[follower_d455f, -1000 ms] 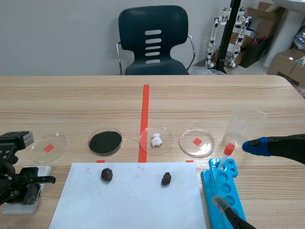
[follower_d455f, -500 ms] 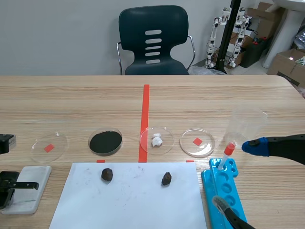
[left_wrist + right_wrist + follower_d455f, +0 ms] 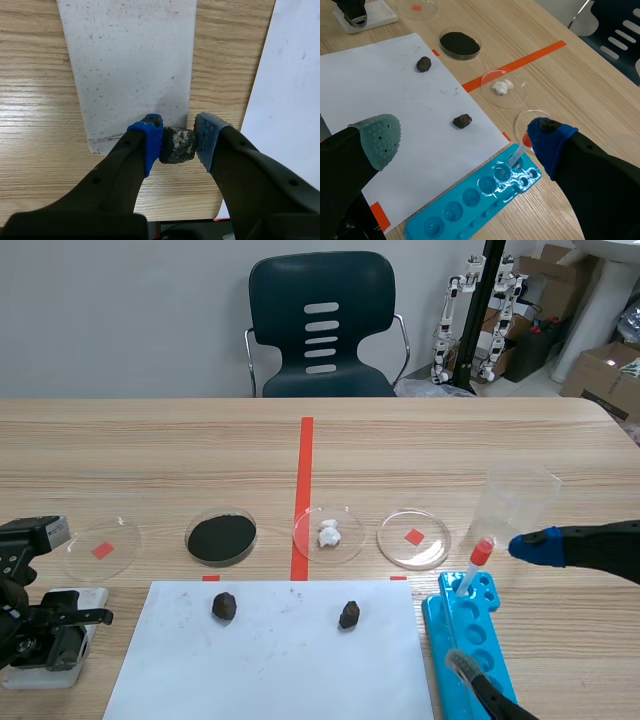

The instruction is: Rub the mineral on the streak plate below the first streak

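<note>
**Operator:** Left gripper (image 3: 176, 142) status?
**Technician:** Pinching the mineral (image 3: 176, 145) at the streak plate's (image 3: 130, 60) edge.
**Operator:** Step?
**Technician:** Rubbing, apparently. Next move: press down and drag the mineral across a bare part of the plate.

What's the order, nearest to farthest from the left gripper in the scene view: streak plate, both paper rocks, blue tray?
1. streak plate, under the left gripper holding the mineral
2. left rock, on the paper
3. right rock, mid-paper
4. blue tray, far right
</note>
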